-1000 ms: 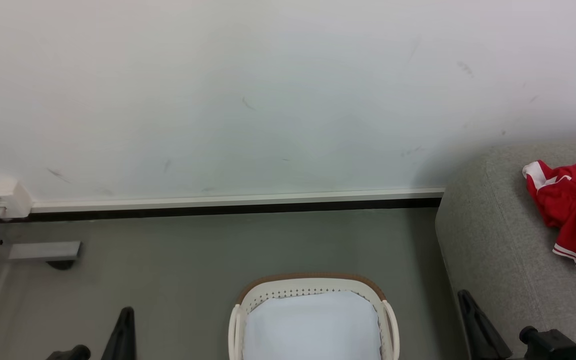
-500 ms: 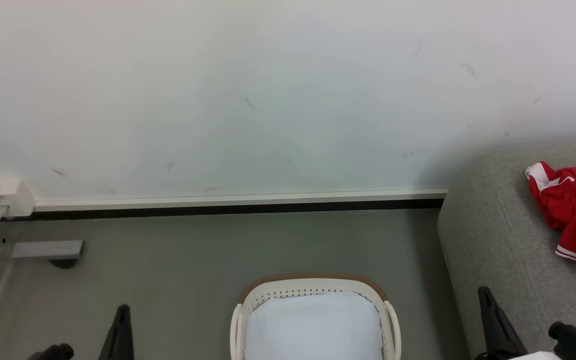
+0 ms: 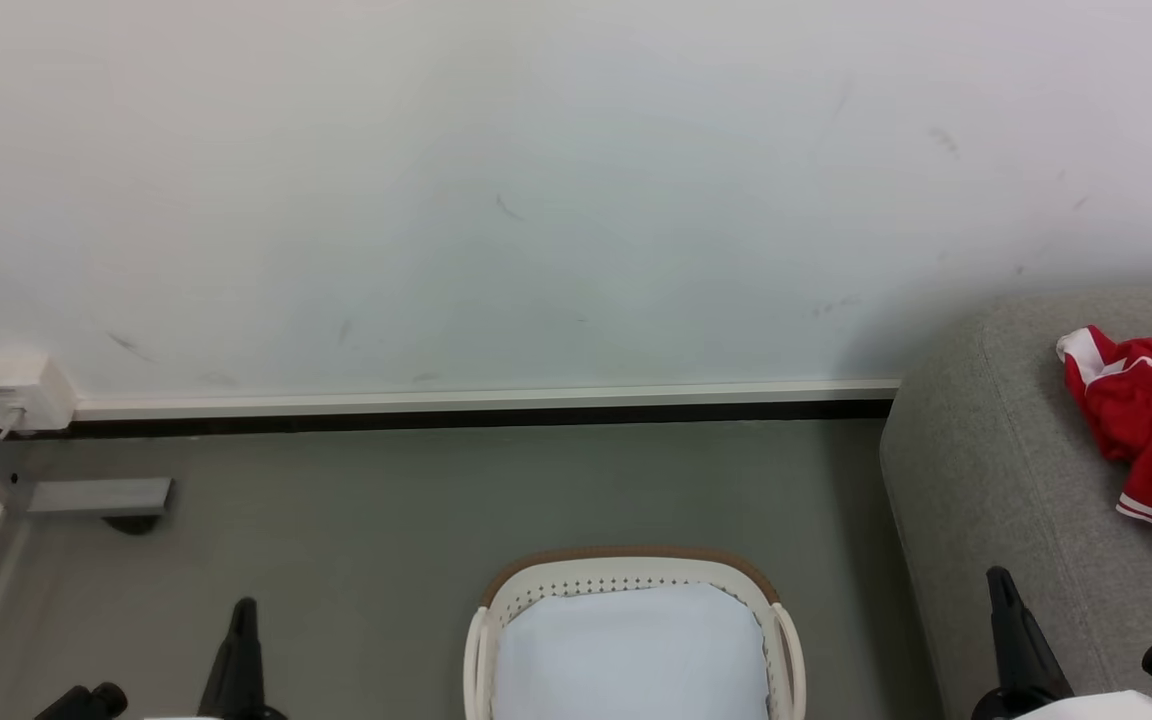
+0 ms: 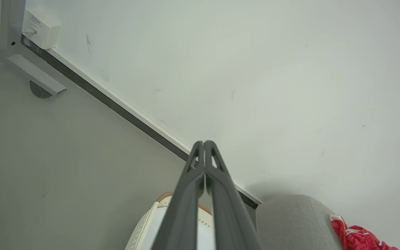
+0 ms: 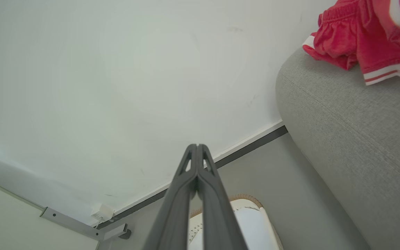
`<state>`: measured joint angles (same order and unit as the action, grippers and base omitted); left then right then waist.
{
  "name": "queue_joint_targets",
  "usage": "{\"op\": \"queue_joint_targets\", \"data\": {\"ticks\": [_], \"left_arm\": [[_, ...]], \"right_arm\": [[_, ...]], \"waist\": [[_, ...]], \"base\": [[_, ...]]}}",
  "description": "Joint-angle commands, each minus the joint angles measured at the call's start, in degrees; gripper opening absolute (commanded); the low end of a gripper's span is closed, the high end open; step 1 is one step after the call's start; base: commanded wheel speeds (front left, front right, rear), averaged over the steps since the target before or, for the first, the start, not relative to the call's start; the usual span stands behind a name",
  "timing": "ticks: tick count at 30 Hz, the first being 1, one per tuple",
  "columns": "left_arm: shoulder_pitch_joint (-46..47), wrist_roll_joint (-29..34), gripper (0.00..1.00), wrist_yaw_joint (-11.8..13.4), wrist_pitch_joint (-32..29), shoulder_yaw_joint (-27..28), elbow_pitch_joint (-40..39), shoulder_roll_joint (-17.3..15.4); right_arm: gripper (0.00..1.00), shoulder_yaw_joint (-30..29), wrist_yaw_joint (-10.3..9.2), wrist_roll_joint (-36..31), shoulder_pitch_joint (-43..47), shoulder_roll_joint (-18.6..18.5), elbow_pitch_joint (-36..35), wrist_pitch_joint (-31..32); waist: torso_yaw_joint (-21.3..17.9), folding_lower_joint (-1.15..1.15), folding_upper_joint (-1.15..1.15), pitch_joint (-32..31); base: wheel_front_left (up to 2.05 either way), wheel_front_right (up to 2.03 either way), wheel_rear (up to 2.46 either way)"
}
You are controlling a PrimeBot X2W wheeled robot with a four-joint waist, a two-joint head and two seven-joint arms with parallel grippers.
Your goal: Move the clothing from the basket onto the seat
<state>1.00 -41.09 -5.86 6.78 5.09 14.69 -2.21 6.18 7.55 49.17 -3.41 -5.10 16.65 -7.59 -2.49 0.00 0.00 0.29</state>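
The cream basket (image 3: 626,562) with a brown rim stands on the floor at the bottom centre, its white cloth lining (image 3: 631,650) showing inside. The grey seat (image 3: 996,480) is at the right, with red clothing (image 3: 1151,430) trimmed in white lying crumpled on it. My left gripper (image 3: 243,612) is shut and holds nothing, low to the left of the basket. My right gripper (image 3: 1002,585) is shut and holds nothing, in front of the seat's near side. In the wrist views, the left gripper (image 4: 204,143) and right gripper (image 5: 197,146) have their fingers pressed together; the seat (image 5: 342,132) and the clothing (image 5: 356,45) lie to the right.
A white wall with a skirting board (image 3: 476,402) runs close behind the basket. A white wall box (image 3: 16,390) and a grey metal foot (image 3: 96,495) sit at the far left. Bare grey floor (image 3: 436,520) lies between the wall and the basket.
The right gripper has moved to the right, towards the seat's side. The left gripper has drawn slightly left. The camera has shifted a little. Both stay shut.
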Motion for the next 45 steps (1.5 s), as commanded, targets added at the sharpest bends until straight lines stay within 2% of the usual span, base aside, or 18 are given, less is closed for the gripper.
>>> {"op": "queue_joint_targets", "data": {"ticks": [1, 21, 45], "left_arm": [[1.5, -2.05, 0.0, -0.22, -0.52, 0.28, -0.75, -0.45], [2.83, -16.74, 0.0, -0.58, -4.36, 0.7, -0.85, -0.59], [4.02, -30.4, 0.0, -0.83, -7.94, 1.09, -0.89, -0.71]], "right_arm": [[0.0, -0.6, -0.03, 1.76, -1.51, -0.16, -0.97, 0.38], [0.0, -3.32, -0.05, 14.87, -2.05, -0.16, -1.47, 3.73], [0.0, -5.96, -0.07, 27.0, -2.77, -0.09, -1.89, 7.0]], "waist": [[0.03, 0.0, 0.0, 0.0], [0.57, 0.0, 0.0, -0.07], [1.19, 0.0, 0.0, -0.14]], "base": [[0.0, 0.0, 0.0], [0.0, 0.0, 0.0], [0.0, 0.0, 0.0]]}}
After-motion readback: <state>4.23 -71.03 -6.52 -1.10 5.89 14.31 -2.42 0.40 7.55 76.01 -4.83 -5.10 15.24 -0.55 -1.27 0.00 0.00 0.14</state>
